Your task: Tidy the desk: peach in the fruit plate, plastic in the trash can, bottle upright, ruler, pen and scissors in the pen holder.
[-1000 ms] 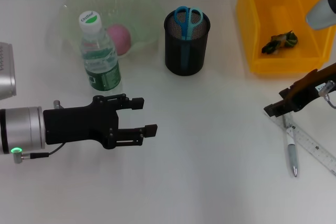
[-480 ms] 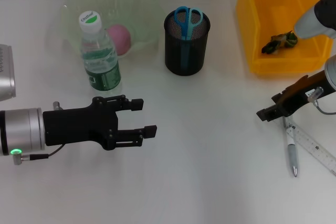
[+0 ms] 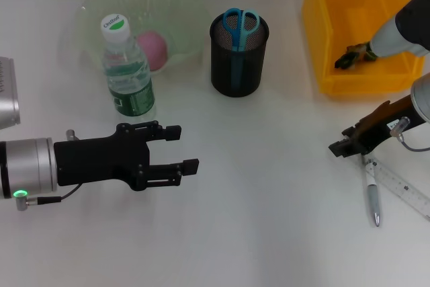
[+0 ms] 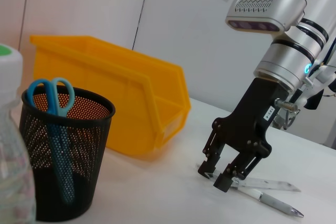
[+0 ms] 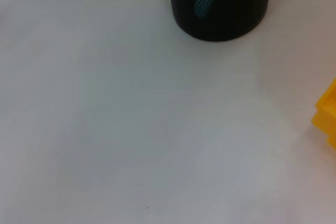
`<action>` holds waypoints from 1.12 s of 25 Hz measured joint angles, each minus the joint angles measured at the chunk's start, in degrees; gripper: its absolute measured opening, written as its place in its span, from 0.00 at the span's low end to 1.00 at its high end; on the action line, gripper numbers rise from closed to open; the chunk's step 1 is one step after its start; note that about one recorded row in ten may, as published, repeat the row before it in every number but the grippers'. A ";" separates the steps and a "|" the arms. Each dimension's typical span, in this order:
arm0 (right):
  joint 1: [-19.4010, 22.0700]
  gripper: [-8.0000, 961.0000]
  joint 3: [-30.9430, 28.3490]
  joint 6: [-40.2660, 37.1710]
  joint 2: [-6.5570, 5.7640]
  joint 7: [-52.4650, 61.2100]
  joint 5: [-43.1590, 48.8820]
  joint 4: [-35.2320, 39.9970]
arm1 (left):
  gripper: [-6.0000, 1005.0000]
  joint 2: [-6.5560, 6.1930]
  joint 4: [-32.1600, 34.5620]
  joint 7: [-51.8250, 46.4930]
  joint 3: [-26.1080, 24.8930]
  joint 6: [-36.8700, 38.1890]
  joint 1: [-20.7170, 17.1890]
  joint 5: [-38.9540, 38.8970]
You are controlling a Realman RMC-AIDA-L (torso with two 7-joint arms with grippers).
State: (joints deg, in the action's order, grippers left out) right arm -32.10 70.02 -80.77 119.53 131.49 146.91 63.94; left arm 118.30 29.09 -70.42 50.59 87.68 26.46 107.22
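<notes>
Ruler [image 3: 403, 186] partly hidden beneath right hand [image 3: 344, 146]; pen [image 3: 371, 191] beside.

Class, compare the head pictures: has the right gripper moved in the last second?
Yes. The right gripper has lowered slightly toward the ruler and pen.

The left gripper [image 3: 181, 148], black with two parallel fingers parted, hovers level near the counter's left edge on a silver wrist. The right gripper [image 3: 341, 146], fingers spread, angles down near the right edge.
</notes>
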 joint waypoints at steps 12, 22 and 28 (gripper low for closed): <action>1.13 0.41 -8.88 -3.75 -0.44 -2.91 -9.49 8.08 | 0.78 -0.06 0.15 0.11 -0.08 0.11 -0.07 0.00; -0.12 0.41 -28.66 -1.71 -1.25 -22.58 -49.13 -1.92 | 0.78 0.00 0.08 -0.10 0.09 0.77 -0.06 -0.13; -3.95 0.43 -28.71 2.36 -1.00 -40.64 -64.49 -20.56 | 0.78 0.08 0.03 -0.21 0.12 1.95 0.31 -0.30</action>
State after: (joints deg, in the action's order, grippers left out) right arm -36.05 41.32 -78.41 118.53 90.84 82.42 43.38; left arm 118.39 29.11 -70.63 50.72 89.63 26.77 106.92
